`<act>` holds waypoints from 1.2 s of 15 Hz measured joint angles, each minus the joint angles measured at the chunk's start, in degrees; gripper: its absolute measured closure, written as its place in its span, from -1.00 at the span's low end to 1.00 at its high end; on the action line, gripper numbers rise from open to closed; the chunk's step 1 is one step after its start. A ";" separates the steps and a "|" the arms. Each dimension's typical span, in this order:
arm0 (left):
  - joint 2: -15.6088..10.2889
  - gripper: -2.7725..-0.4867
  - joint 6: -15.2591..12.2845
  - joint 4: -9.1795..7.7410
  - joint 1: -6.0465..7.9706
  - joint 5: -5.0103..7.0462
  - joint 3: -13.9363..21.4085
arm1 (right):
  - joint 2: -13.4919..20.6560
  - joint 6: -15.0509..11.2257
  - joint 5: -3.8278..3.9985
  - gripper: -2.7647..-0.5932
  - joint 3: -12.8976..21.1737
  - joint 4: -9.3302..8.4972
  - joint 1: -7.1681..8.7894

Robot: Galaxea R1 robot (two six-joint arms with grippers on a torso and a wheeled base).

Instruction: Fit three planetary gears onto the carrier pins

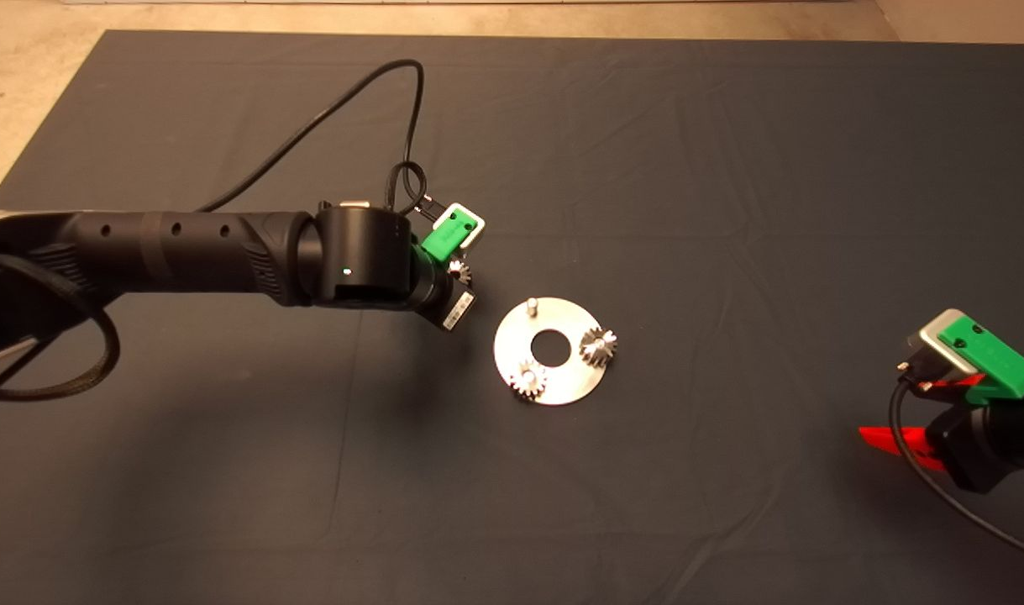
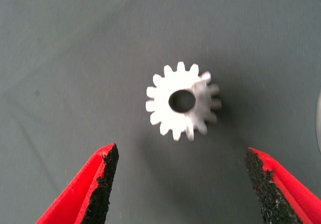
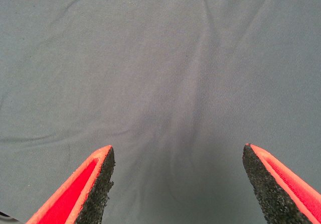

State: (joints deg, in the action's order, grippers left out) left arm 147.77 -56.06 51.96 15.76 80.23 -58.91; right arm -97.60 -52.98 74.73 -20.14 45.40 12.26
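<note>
A loose planetary gear (image 1: 459,271) lies on the dark mat, left of the round steel carrier plate (image 1: 512,344). My left gripper (image 1: 446,281) hangs directly above it, open and empty. In the left wrist view the gear (image 2: 183,101) lies beyond my spread fingertips (image 2: 180,153), tilted a little. Two gears sit on carrier pins: one at the plate's right (image 1: 598,346), one at its near left (image 1: 528,381). The far pin (image 1: 531,306) stands bare. My right gripper (image 1: 919,412) waits open and empty at the lower right; its wrist view shows only mat between its fingertips (image 3: 178,153).
The left arm's black cable (image 1: 335,101) loops over the mat behind the wrist. The mat's far edge and pale floor (image 1: 41,92) lie at the upper left.
</note>
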 joint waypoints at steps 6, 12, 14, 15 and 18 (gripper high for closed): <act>0.16 -0.11 0.94 0.02 -0.02 -3.22 -3.27 | 0.00 0.22 0.32 -0.19 0.00 -0.04 0.46; 0.13 -0.11 0.35 0.00 -0.02 -5.42 -4.02 | 0.00 0.21 0.35 -0.19 0.00 -0.20 1.16; 0.11 -0.11 0.14 -0.02 -0.02 -7.26 -4.04 | 0.00 0.22 0.46 -0.19 0.02 -0.22 1.93; 0.10 -0.11 0.06 -0.04 -0.02 -7.88 -4.32 | 0.00 0.21 0.46 -0.19 0.05 -0.30 1.88; -0.01 -0.11 0.00 -0.04 -0.02 -8.85 -5.72 | 0.00 0.23 0.49 -0.19 0.05 -0.44 1.90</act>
State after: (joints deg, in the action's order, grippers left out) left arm 147.76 -56.06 51.92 15.74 71.38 -64.63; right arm -97.60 -52.75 75.22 -20.09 44.96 14.17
